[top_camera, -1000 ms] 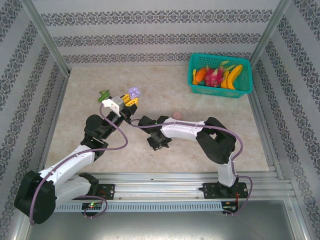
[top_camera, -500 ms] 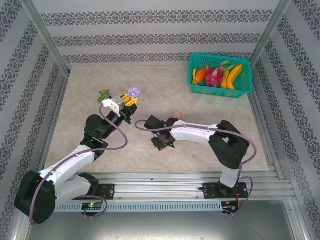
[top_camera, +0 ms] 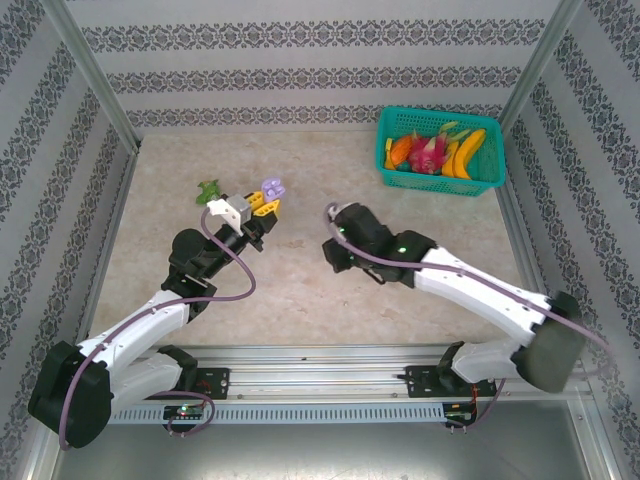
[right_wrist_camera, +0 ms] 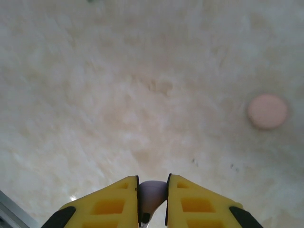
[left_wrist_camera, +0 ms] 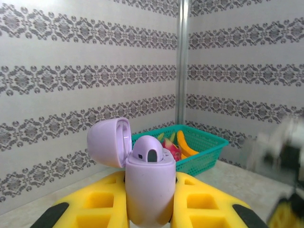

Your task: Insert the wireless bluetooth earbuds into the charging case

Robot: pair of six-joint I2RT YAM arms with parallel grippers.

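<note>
A purple charging case (left_wrist_camera: 148, 190) stands upright between the yellow fingers of my left gripper (left_wrist_camera: 149, 199), which is shut on it. Its lid (left_wrist_camera: 107, 142) is hinged open to the left, and one purple earbud (left_wrist_camera: 147, 149) sits in a socket. From above, the case (top_camera: 270, 188) is held over the table's left middle by the left gripper (top_camera: 262, 206). My right gripper (right_wrist_camera: 152, 192) is shut on a second purple earbud (right_wrist_camera: 153, 194), pinched between its yellow fingers above bare table. The right wrist (top_camera: 352, 238) hovers right of the case, apart from it.
A pale pink round case (right_wrist_camera: 267, 111) lies on the table right of the right gripper. A teal basket (top_camera: 392, 178) of fruit stands at the back right and also appears as a basket (left_wrist_camera: 209, 153) behind the purple case. A small green object (top_camera: 209, 190) lies left of the left gripper.
The right arm has swung from the table's middle to the right and farther back, its elbow now stretched out right, the earbud still in its fingers. The left arm has barely moved.
</note>
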